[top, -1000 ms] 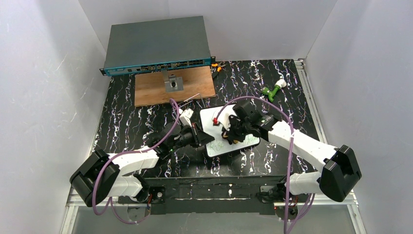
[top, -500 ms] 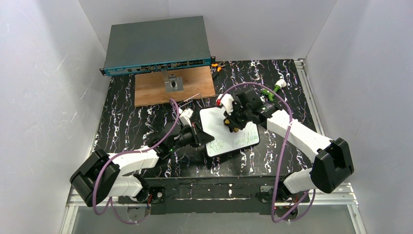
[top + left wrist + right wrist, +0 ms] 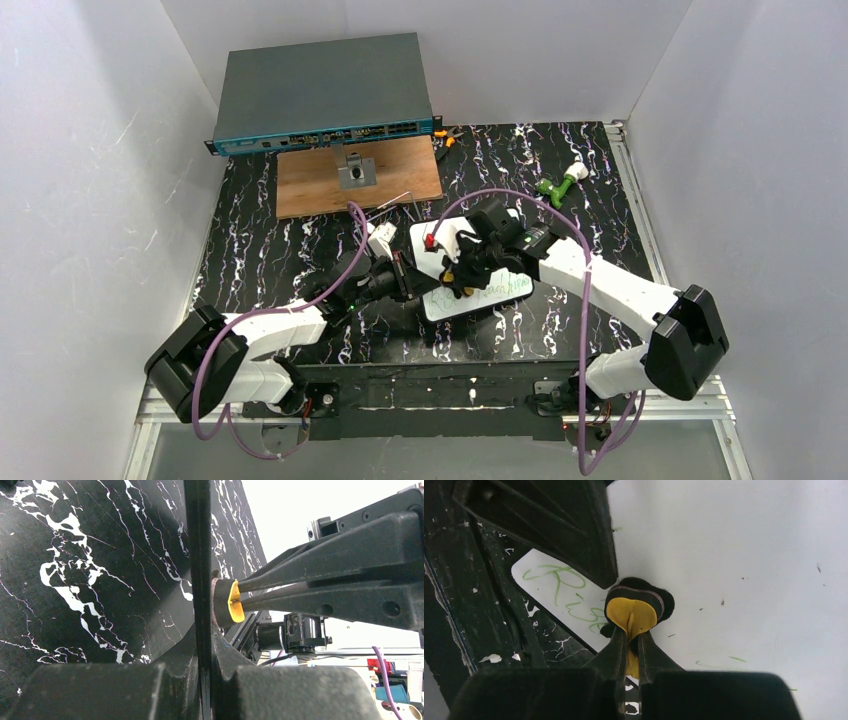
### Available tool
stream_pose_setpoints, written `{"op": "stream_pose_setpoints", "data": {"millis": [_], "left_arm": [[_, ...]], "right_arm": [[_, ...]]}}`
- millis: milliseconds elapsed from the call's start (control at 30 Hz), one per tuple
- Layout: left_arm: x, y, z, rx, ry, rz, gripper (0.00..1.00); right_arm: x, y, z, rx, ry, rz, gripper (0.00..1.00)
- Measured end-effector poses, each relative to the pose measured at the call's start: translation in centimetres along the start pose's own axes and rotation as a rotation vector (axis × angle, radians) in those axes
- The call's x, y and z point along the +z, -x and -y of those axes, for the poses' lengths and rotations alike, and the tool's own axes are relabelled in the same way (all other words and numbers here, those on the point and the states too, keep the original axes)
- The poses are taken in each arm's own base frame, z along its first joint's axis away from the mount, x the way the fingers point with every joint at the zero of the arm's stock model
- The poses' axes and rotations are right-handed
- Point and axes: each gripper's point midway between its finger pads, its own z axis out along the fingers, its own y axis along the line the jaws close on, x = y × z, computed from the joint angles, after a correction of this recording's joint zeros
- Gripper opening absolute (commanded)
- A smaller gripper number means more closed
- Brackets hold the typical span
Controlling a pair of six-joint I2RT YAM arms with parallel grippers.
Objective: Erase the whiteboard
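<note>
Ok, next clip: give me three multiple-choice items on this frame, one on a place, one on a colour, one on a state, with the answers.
1. Where is the eraser that the right gripper holds?
A. on the brown panel
B. pressed on the whiteboard
C. on the grey box

2. What colour is the writing on the whiteboard?
A. red
B. blue
C. green

3. What is the left gripper doing?
A. shut on the whiteboard's edge
B. open, holding nothing
C. shut on the eraser

Answers: B, the right wrist view shows the eraser's black pad against the white surface. C, green strokes lie beside the pad. A, the left wrist view shows the board's thin edge clamped between its fingers.
</note>
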Motion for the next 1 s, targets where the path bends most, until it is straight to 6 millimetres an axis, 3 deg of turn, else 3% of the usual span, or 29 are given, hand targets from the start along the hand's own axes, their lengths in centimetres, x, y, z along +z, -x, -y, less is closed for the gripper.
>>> {"op": "stream_pose_setpoints", "data": {"millis": [133,267,400,533,767,900,1000], "left_arm": [[0.0,0.0,-0.1,0.000,0.002,0.002,0.00],[0.0,0.3,-0.2,-0.001,0.008,0.011,0.00],[0.0,0.3,-0.2,-0.001,0.007,0.012,0.00],[-0.1,0.1,-0.4,-0.008,0.007,0.013,0.00],[-0.1,0.0,-0.2,0.000,-0.004,0.004,0.00],[-0.1,0.0,-0.3,0.004,-0.001,0.006,0.00],[-0.1,0.2,-0.4,0.002,0.008,0.018,0.00]], "right_arm": [[-0.1,-0.2,1.2,0.062,-0.019,-0.006,0.01],[-1.1,-1.1,5.6,0.183,-0.118,-0.002,0.01],[-1.7,-2.6,8.0,0.224,-0.195,-0.012,0.01],[-1.4,-3.0,6.8,0.175,-0.159,-0.003,0.01],[-0.1,-2.9,-0.1,0.002,0.037,-0.026,0.01],[-0.2,-3.3,1.1,0.040,0.001,-0.036,0.01],[-0.8,-4.0,4.2,0.135,-0.072,-0.044,0.01]]}}
